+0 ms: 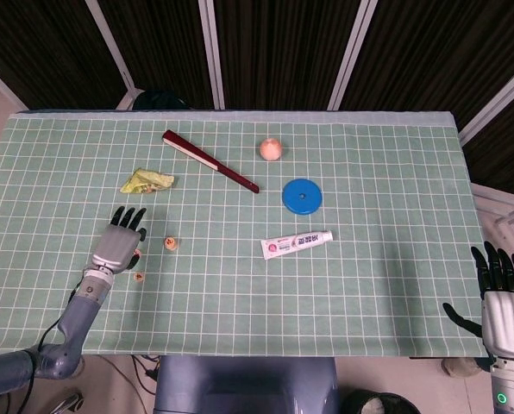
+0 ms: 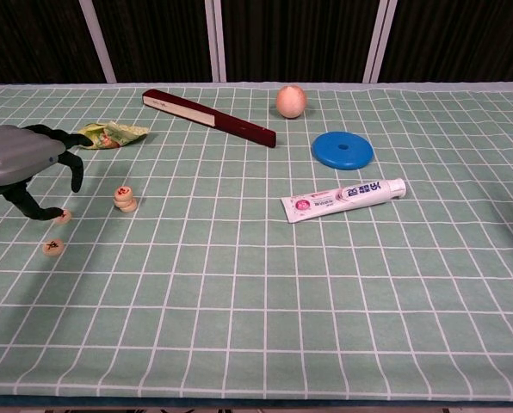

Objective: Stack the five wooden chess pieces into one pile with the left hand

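Note:
A small pile of round wooden chess pieces (image 2: 125, 199) stands on the green checked cloth, also seen in the head view (image 1: 170, 245). Two loose pieces lie to its left: one (image 2: 63, 217) farther back and one (image 2: 53, 248) nearer the front edge (image 1: 140, 277). My left hand (image 2: 22, 160) (image 1: 119, 241) hovers over the farther loose piece with its fingers curved down and apart; its thumb tip is right at that piece. It holds nothing that I can see. My right hand (image 1: 503, 297) hangs off the table's right front corner, fingers spread.
A crumpled yellow-green wrapper (image 2: 110, 133) lies behind the left hand. A dark red folded fan (image 2: 209, 118), a peach-coloured ball (image 2: 291, 101), a blue disc (image 2: 343, 150) and a toothpaste tube (image 2: 343, 200) lie farther right.

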